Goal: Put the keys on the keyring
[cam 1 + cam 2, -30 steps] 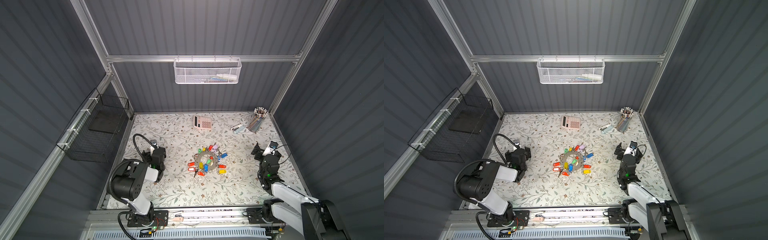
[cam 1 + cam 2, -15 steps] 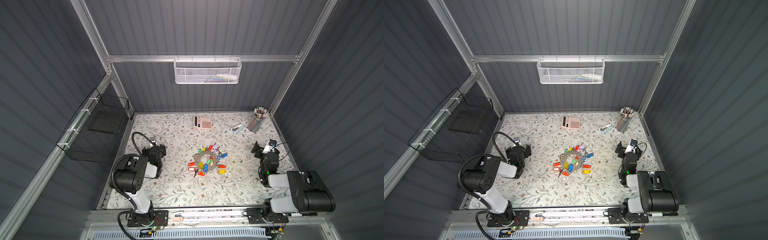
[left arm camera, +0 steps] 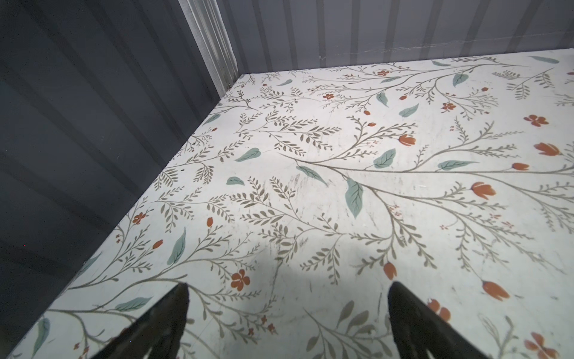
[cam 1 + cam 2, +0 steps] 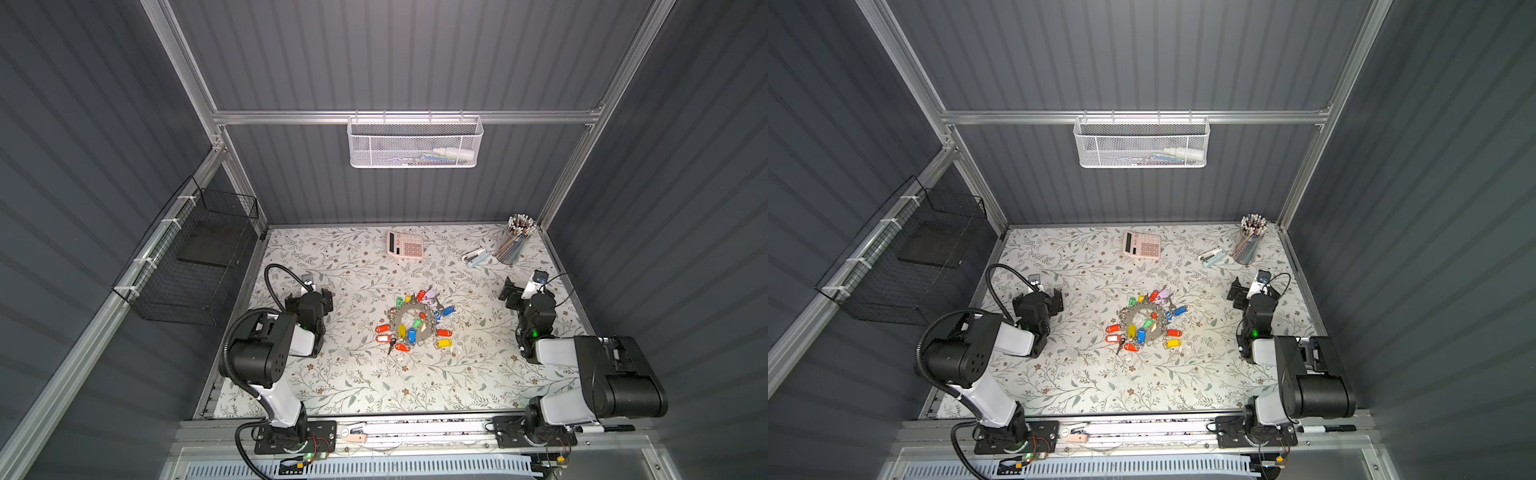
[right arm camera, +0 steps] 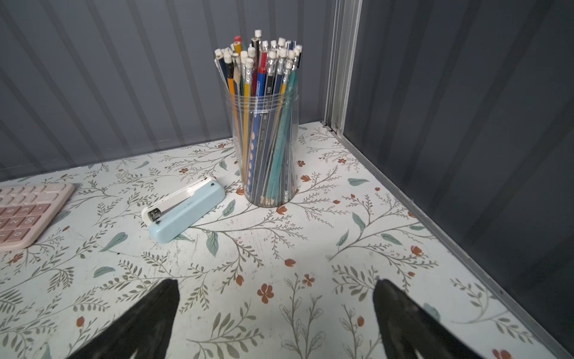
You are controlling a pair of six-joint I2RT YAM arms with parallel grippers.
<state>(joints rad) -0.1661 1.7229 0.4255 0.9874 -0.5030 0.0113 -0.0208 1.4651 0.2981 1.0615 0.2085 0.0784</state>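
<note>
The keyring (image 4: 397, 318) (image 4: 1133, 318), a large flat silver ring hung with small rings, keys and red, blue, green, pink and yellow tags, lies mid-table in both top views. A loose key with a yellow tag (image 4: 444, 343) (image 4: 1173, 343) lies just off its near-right side. My left gripper (image 4: 309, 296) (image 4: 1038, 296) (image 3: 289, 289) rests low at the table's left, open and empty over bare cloth. Over at the right, my right gripper (image 4: 519, 291) (image 4: 1246, 291) (image 5: 276, 284) is open and empty, facing the far right corner. Neither wrist view shows the keys or the keyring.
A pink calculator (image 4: 405, 245) (image 5: 25, 214) lies at the back. In the far right corner a blue stapler (image 4: 476, 257) (image 5: 186, 211) lies beside a clear jar of pencils (image 4: 513, 245) (image 5: 267, 149). A black wire basket (image 4: 195, 266) hangs on the left wall, a white mesh basket (image 4: 415, 143) on the back rail.
The right arm's elbow has swung in from the near right corner, and both grippers have shifted slightly toward the back. The jaws stay open. The keyring and keys have not moved.
</note>
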